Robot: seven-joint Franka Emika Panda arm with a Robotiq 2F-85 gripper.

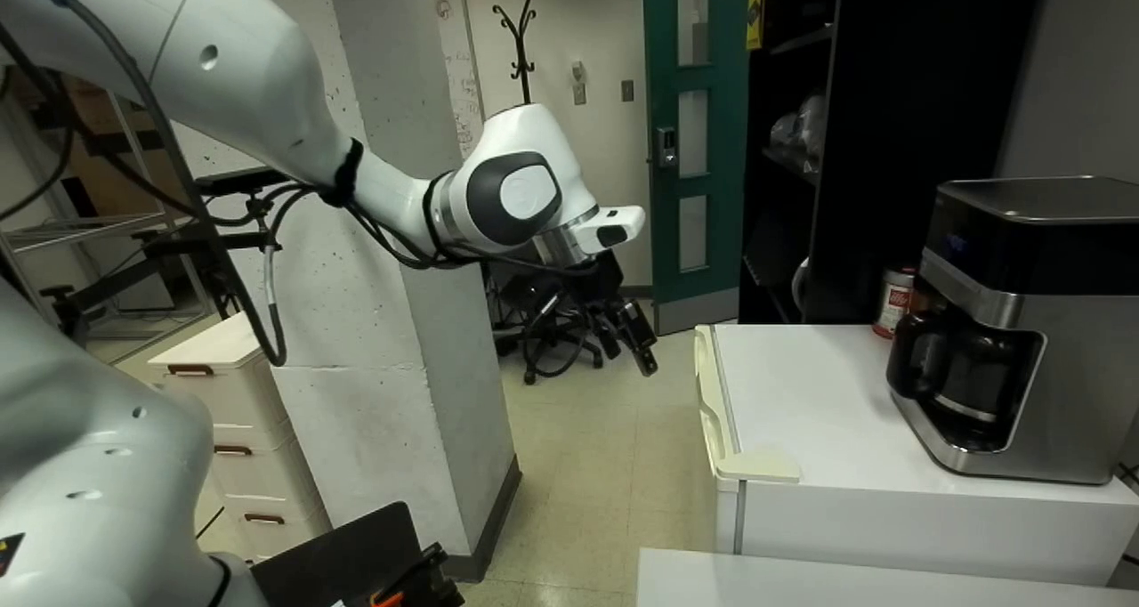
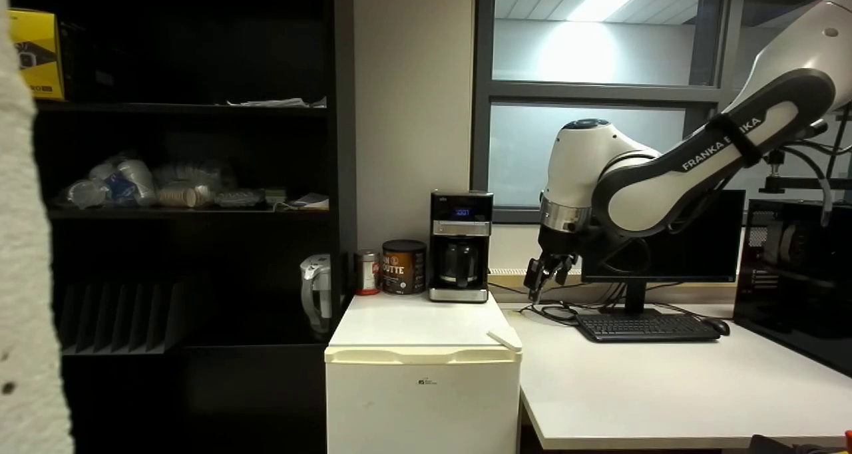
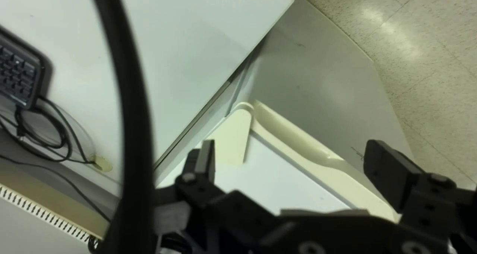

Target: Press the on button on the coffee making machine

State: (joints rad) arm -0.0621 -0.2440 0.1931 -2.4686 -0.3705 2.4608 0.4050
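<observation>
The coffee making machine [image 1: 1072, 376] stands on the white mini-fridge top at the right of an exterior view. It also shows in an exterior view [image 2: 460, 228] from the front, with a lit blue display [image 2: 460, 212] above its silvery band. The glass carafe [image 2: 458, 263] sits in its lower recess. I cannot make out the on button. My gripper [image 1: 630, 351] hangs in the air, pointing down, apart from the machine; it also shows in an exterior view [image 2: 548, 287]. In the wrist view my gripper [image 3: 292, 149] is open and empty, beside the fridge. The machine is out of the wrist view.
The mini-fridge [image 2: 419, 324] has a cream front edge and a loose-looking corner piece [image 3: 233, 135]. A brown canister [image 2: 404, 267] and a small can [image 2: 367, 273] stand beside the machine. The desk [image 2: 639, 381] carries a keyboard [image 2: 645, 327] and a monitor. A dark shelf [image 2: 193, 211] stands opposite.
</observation>
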